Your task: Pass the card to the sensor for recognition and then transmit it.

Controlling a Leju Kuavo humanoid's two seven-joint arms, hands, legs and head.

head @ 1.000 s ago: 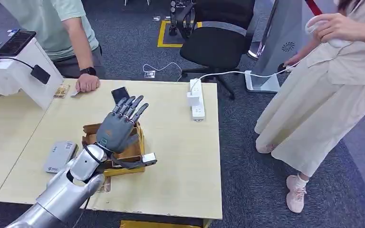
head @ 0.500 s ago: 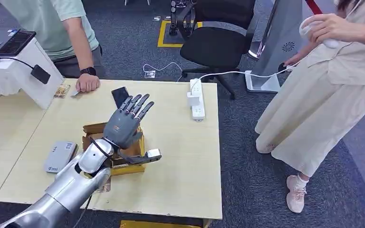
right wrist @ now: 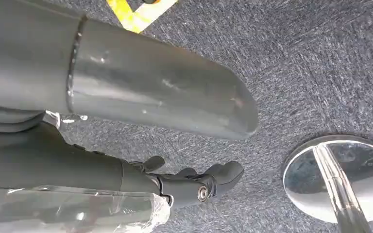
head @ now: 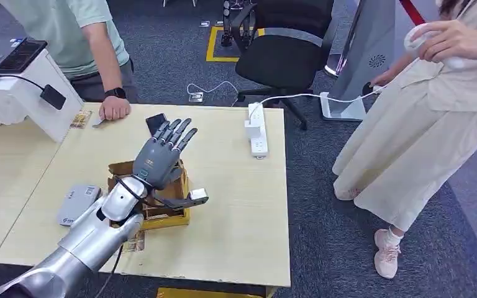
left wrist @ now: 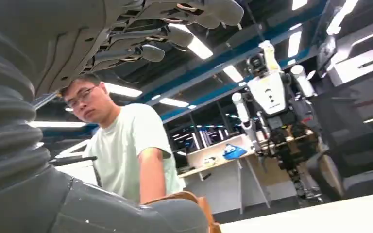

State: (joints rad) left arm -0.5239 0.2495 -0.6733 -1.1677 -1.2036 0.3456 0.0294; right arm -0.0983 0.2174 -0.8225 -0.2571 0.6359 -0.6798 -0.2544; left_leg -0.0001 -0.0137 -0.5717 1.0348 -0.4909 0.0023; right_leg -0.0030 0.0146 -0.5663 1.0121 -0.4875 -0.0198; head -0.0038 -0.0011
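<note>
**Status: Left Hand Above Box, Card Not Yet Picked Up**

The silver left arm reaches in over the pale wooden table (head: pixel 236 205). The dark grey left hand (head: pixel 159 158) hovers over the open brown cardboard box (head: pixel 172 197), palm facing forward, fingers spread and straight, holding nothing. The left wrist view confirms this: the fingers (left wrist: pixel 175 34) extend apart with no object between them.

The right hand (right wrist: pixel 194 187) hangs beside the robot's body above the grey carpet, fingers open and extended, nothing held.

Card location: a small patterned card (head: pixel 81 119) lies flat near the far left edge of the table, just beside the resting hand of the person in the pale green shirt (head: pixel 114 109). Whether this is the task's card cannot be confirmed; the interior of the box is largely hidden by the left hand. A flat grey device with a label (head: pixel 78 202), probably the sensor, lies on the table left of the box. A dark phone (head: pixel 156 121) lies beyond the fingertips.

Progress assessment: no step appears complete. Remaining: grasp the card, present it to the sensor, hand it over.
</note>
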